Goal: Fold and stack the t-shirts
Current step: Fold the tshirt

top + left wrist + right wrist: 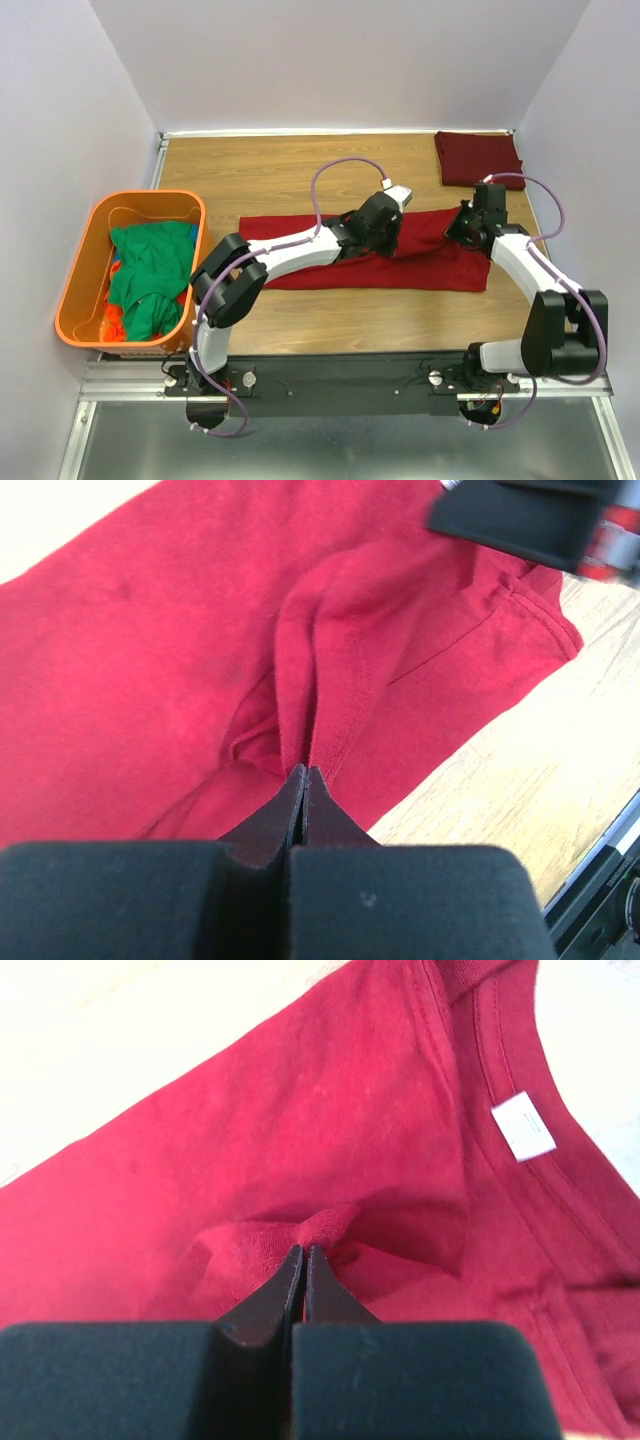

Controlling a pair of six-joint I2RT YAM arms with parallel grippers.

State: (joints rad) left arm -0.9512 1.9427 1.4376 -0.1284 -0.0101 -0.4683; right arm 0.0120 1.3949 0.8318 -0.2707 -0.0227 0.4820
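Observation:
The bright red t-shirt (425, 268) lies as a long strip across the middle of the table. My left gripper (393, 243) is shut on a raised fold of it near its middle; the wrist view shows the jaws (303, 772) pinching a fold of the red cloth (130, 660). My right gripper (456, 232) is shut on a small pinch of the same shirt near its right end (304, 1250), close to the collar and its white label (523, 1125). A folded dark maroon t-shirt (478, 158) lies at the back right. Green t-shirts (150, 270) are piled in the tub.
The orange plastic tub (80, 270) stands at the table's left edge with some orange and blue cloth under the green. Bare wood (270, 175) lies behind the red shirt. Walls close in the back and both sides. My right gripper's body shows in the left wrist view (530, 515).

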